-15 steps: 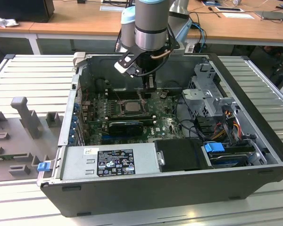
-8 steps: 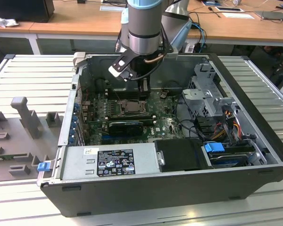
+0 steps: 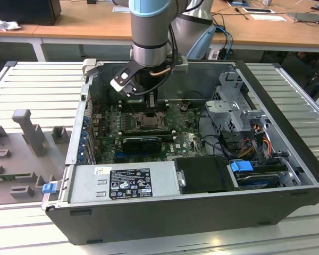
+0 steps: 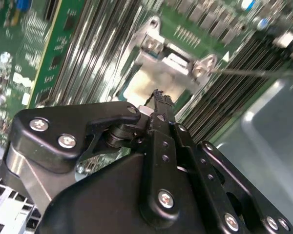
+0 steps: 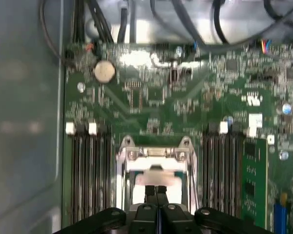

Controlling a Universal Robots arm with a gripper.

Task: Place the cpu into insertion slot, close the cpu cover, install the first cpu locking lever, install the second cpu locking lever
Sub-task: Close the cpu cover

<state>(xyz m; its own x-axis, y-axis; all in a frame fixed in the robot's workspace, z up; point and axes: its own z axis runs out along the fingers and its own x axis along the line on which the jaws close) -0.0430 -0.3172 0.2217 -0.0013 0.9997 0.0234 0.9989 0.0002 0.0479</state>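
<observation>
Silver-beige cpu (image 5: 176, 194): lies flat in the insertion slot (image 3: 147, 121), at the upper middle of the exterior view, inside the open computer case (image 3: 202, 212).
Silvery cpu cover (image 5: 156, 154): a frame lying down around the chip, whose pale top shows through the window in both wrist views.
Black fingers (image 5: 151, 197): closed together with nothing seen between them, tips right over the chip's top; touching or just above, I cannot tell.
Thin lever (image 4: 254, 73): a metal rod running out from the frame's corner past the memory slots (image 5: 88, 175); latched or not is unclear.
Grey arm (image 3: 149, 32): reaches straight down into the case from the upper edge of the exterior view.
Dark case: rests on a ribbed grey tabletop (image 3: 37, 85).
</observation>
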